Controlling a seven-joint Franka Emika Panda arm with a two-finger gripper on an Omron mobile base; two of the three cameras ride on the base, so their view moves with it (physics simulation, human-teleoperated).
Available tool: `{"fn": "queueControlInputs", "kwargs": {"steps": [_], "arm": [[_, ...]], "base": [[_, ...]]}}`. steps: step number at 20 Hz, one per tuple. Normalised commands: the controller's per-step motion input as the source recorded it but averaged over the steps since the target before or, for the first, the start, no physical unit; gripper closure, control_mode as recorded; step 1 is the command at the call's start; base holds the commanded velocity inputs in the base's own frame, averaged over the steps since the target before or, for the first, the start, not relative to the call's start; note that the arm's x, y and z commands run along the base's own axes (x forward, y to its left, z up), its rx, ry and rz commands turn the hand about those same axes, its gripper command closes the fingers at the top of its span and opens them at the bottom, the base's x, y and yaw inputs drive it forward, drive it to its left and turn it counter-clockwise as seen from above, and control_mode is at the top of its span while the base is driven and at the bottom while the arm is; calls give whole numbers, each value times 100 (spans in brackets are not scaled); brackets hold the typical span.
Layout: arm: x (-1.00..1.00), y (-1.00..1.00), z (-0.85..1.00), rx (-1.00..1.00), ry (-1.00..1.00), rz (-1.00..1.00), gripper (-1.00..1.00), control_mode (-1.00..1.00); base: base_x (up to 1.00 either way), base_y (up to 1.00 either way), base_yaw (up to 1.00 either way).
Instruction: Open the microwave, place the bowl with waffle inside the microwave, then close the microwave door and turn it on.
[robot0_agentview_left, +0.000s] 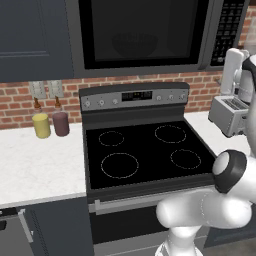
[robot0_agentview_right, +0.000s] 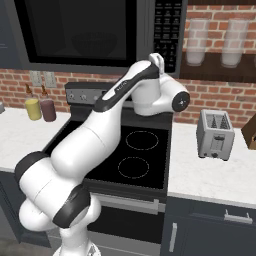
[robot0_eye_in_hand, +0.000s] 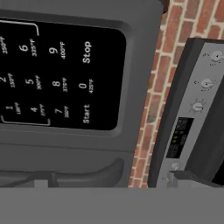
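The pincer was raised at the lower edge of the microwave's button panel, its tips hidden behind the wrist, so whether it was open or closed, or held anything, could not be told. From the hand camera, the rolled view looked straight at the panel, with the "Start" key and "Stop" key beside the digits, and brick wall and the stove's control strip to one side. The microwave door stood shut, and through its dark window the bowl showed faintly inside the cavity; the waffle could not be made out. The white arm reached up across the stove, whose four burners were bare. On the tabletop to the left stood a yellow jar and a maroon jar, close together against the wall. A toaster sat on the tabletop right of the stove.
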Motion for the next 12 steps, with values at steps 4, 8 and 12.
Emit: {"fn": "queueControlInputs", "kwargs": {"steps": [4, 8, 12], "arm": [[10, -29, -2, 0, 0, 0, -100, -100], [11, -13, -16, 0, 0, 0, -100, -100], [17, 0, -15, 0, 0, 0, -100, -100]], "base": [[0, 0, 0], [0, 0, 0], [0, 0, 0]]}}
